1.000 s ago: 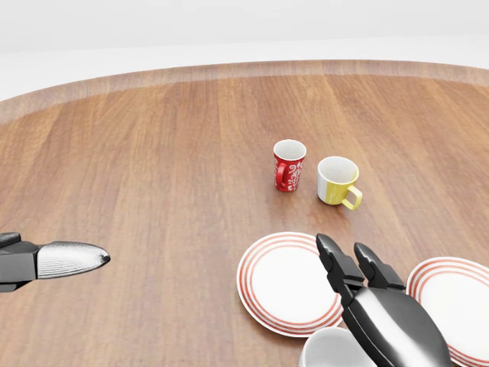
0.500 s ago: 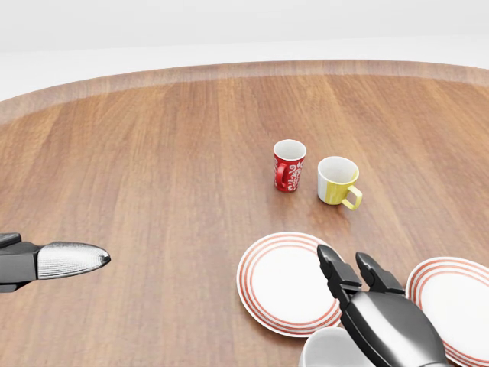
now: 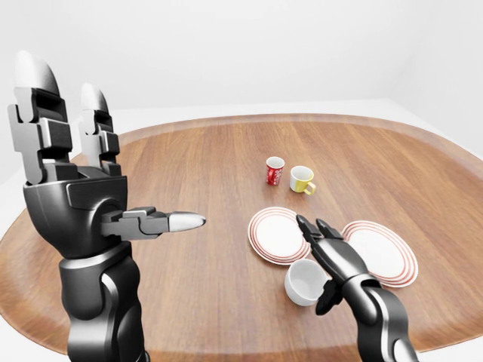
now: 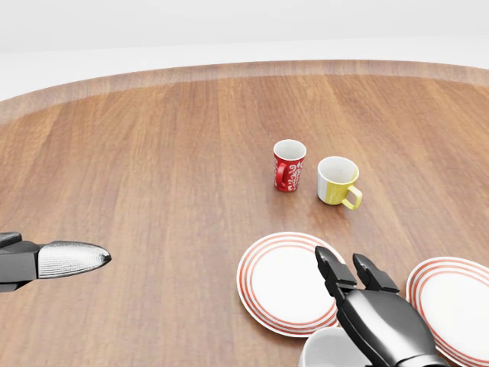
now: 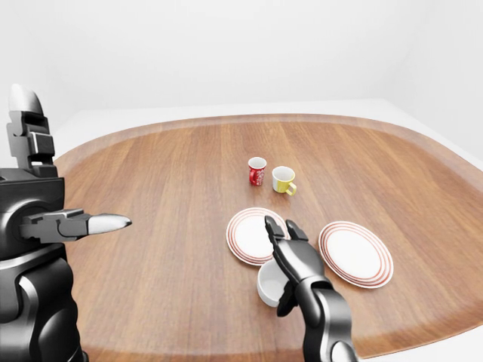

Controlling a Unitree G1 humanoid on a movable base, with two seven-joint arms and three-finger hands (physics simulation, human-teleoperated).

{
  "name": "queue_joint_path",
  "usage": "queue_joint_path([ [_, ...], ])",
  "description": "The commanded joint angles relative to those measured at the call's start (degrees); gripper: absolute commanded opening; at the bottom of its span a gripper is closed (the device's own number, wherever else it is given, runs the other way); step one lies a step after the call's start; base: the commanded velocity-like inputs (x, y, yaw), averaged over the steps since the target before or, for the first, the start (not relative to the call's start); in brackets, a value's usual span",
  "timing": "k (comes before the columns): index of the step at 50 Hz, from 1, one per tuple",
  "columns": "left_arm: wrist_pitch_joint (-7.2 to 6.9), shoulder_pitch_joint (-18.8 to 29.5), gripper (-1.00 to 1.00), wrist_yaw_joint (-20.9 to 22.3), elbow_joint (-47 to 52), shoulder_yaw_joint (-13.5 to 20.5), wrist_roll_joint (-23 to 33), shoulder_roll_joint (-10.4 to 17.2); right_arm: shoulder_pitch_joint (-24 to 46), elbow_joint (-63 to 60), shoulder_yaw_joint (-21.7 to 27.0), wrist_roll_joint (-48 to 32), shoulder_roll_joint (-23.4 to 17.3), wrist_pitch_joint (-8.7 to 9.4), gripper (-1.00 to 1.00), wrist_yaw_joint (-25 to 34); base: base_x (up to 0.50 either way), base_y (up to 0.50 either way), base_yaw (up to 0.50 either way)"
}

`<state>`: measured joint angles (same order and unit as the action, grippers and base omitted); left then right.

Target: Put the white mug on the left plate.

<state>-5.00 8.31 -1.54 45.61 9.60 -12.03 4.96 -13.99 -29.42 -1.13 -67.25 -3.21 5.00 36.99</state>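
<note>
The white mug (image 3: 304,281) stands on the wooden table (image 3: 196,173) just below the left plate (image 3: 274,234), a white plate with red rings. My right hand (image 3: 315,255) is open beside the mug on its right. Its two straight fingers (image 3: 311,230) reach over the plate's lower right edge, and the thumb hangs by the mug's wall; I cannot tell if it touches. In the head view only the mug's rim (image 4: 327,348) shows at the bottom edge. My left hand (image 3: 106,147) is raised high at the left, open and holding nothing.
A red patterned mug (image 3: 275,171) and a yellow-and-white mug (image 3: 301,179) stand side by side above the plates. The right plate (image 3: 383,253) lies to the right of my right hand. The table's rounded edge runs along the bottom of the eye views.
My right hand has sunk slightly toward the bottom of the head view, nearer the white mug. The mug, the plates and the left hand have not moved.
</note>
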Motion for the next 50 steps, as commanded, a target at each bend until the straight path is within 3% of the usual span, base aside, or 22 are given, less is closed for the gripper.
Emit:
queue_joint_path([
  [1, 0.00, 0.16, 1.00, 0.01, -0.15, 0.00, 0.02, 0.01, 0.66, 1.37, -0.35, -0.45, -0.23, 0.00, 1.00, -0.61, 0.00, 0.00, 0.00],
  [50, 0.00, 0.01, 1.00, 0.11, -0.36, -0.05, 0.02, 0.00, 2.54, 6.30, -3.19, -4.12, -0.64, 0.00, 1.00, -3.25, 0.00, 0.00, 0.00],
])
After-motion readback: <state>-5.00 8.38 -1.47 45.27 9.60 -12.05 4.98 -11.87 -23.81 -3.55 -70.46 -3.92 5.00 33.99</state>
